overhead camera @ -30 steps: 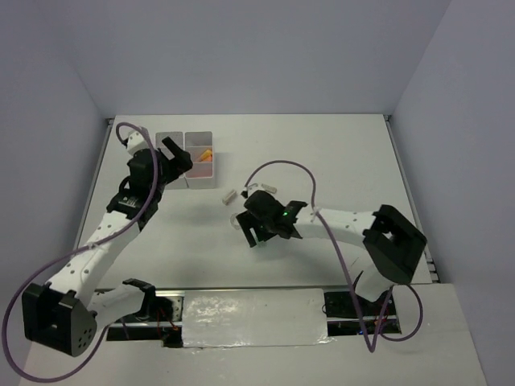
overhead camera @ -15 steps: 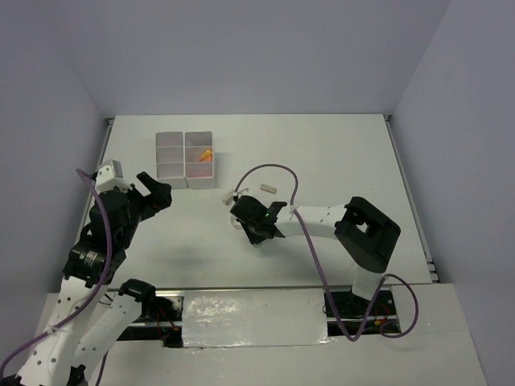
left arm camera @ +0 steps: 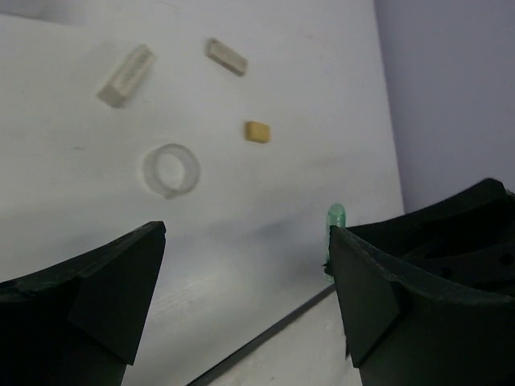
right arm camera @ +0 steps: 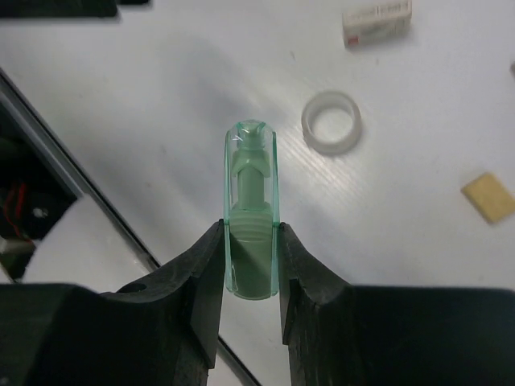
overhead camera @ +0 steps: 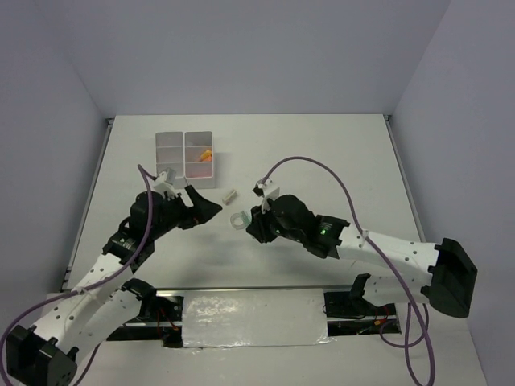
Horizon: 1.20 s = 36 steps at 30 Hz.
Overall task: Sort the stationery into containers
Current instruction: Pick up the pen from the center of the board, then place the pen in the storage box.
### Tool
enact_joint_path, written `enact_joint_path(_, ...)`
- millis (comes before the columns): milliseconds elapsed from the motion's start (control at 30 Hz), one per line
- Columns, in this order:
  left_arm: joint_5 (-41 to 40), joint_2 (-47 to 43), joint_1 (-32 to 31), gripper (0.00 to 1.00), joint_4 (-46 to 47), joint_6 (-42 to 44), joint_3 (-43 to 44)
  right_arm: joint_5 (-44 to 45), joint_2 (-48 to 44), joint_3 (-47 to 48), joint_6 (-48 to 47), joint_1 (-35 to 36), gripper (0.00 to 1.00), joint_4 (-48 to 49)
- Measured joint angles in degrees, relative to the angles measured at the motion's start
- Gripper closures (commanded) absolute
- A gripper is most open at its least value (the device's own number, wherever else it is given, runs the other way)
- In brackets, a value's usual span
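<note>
Currently the right jaws are clenched on the green marker (right arm camera: 251, 209), gripping it across its barrel. The clear capped end projects forward past the fingertips (right arm camera: 211, 241). In the right wrist view the marker points toward the clear tape ring (right arm camera: 331, 122), which lies flat on the bench (overhead camera: 338, 161) just ahead of it and does not touch it.

A small beige block (right arm camera: 488, 197) lies to one side of the ring. A white block (right arm camera: 376, 22) lies beyond the ring, apart from it.

The left jaws are released and stand wide apart, with nothing between them. In the left wrist view they face the same tape ring, the white block, a second pale block (left arm camera: 225, 56) and the beige block. The tip of the green marker shows beside one finger (left arm camera: 402, 281).

In the top view the two arms meet near the middle of the bench, with the tape ring between them. The white organiser box (overhead camera: 187, 158) stands at the far left of the bench, well apart from the held marker. An orange item (overhead camera: 205, 153) lies in a compartment of its right-hand column
</note>
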Motion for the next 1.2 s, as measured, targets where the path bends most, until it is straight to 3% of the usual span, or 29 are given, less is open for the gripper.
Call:
enact_joint_path(267,0.8,5.1,-12.4,0.09,14.7,-4.7,1.6,0.1,-5.6,0.0,0.7,0.0,1.0,2.6)
enact_joint_path(533,-0.4,9.6,-15.4,0.2,20.1,-6.2,1.6,0.0,-7.2,0.7,1.4,0.2,1.0,3.2)
enact_joint_path(700,-0.9,11.2,-15.8,0.44,22.5,-7.7,1.6,0.9,-6.8,1.1,1.6,0.8,1.0,3.4)
enact_joint_path(800,-0.7,12.7,-16.3,0.62,24.1,-8.4,1.6,2.7,-5.6,2.6,1.8,1.5,1.0,3.4)
enact_joint_path(833,-0.5,13.3,-16.5,0.73,24.9,-8.9,1.6,3.5,-5.1,3.2,1.8,1.8,1.0,3.3)
enact_joint_path(900,-0.3,14.2,-16.7,0.81,26.7,-9.0,1.6,4.9,-4.2,3.8,1.8,2.1,1.0,3.1)
enact_joint_path(933,-0.3,14.6,-16.7,0.95,26.9,-9.0,1.6,5.4,-3.8,4.2,1.8,2.1,1.0,2.9)
enact_joint_path(967,-0.5,15.0,-16.7,1.0,27.4,-9.0,1.6,6.0,-3.3,4.4,1.8,2.1,0.98,2.8)
enact_joint_path(1000,-0.8,15.4,-16.7,1.0,27.7,-9.0,1.6,6.4,-3.0,4.7,1.8,2.1,0.92,2.5)
enact_joint_path(1033,-1.0,15.7,-16.7,1.0,27.9,-9.0,1.6,6.8,-2.6,4.9,1.8,2.1,0.63,2.3)
enact_joint_path(1067,-1.2,15.8,-16.7,1.0,27.9,-8.7,1.6,7.0,-2.3,5.0,1.9,2.1,0.41,2.3)
enact_joint_path(1100,-1.5,15.9,-16.7,1.0,27.8,-8.4,1.6,7.0,-2.1,5.2,2.0,2.1,0.28,2.2)
enact_joint_path(1133,-1.6,15.9,-16.7,1.0,27.3,-8.0,1.9,7.0,-2.0,5.2,1.8,2.1,0.09,2.5)
enact_joint_path(1167,-1.9,15.9,-17.0,1.0,26.0,-6.5,2.6,7.1,-2.1,5.2,2.2,2.1,0.0,2.9)
enact_joint_path(1200,-3.4,15.9,-17.3,1.0,24.2,-4.9,3.7,7.4,-2.5,5.0,1.9,2.1,0.0,3.3)
